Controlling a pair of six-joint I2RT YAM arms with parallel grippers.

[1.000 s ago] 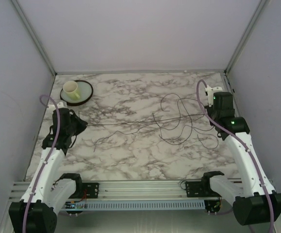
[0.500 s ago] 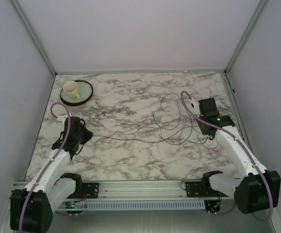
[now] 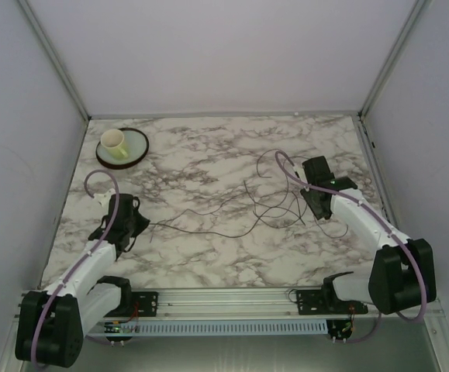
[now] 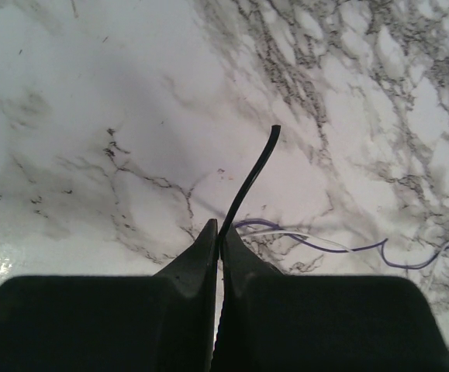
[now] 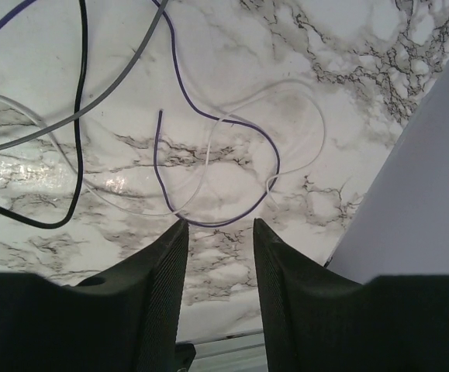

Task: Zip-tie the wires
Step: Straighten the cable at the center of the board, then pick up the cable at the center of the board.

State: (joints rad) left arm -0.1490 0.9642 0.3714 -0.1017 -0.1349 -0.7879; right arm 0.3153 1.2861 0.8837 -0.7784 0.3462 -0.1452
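Wires (image 3: 274, 198) like these should be very light and limp, with a little spring in them. I judge that they slide easily on the smooth table (image 3: 208, 256) and slip out of a loose grip, and that a loop will not keep its shape when it is lifted. The best place to take hold is probably near an end, or where several strands cross, so that the bunch can be gathered for the tie.

They are thin and long, and lie in loose loops and curls on the middle and right part of the marble top. From above they look dark, but the right wrist view shows purple, grey, white and black strands. One strand runs leftwards to the left gripper (image 4: 219, 229), whose fingers are pressed together on a black end that sticks out past the tips. The right gripper (image 5: 219, 225) hangs low over the loops, its fingers apart with nothing between them.
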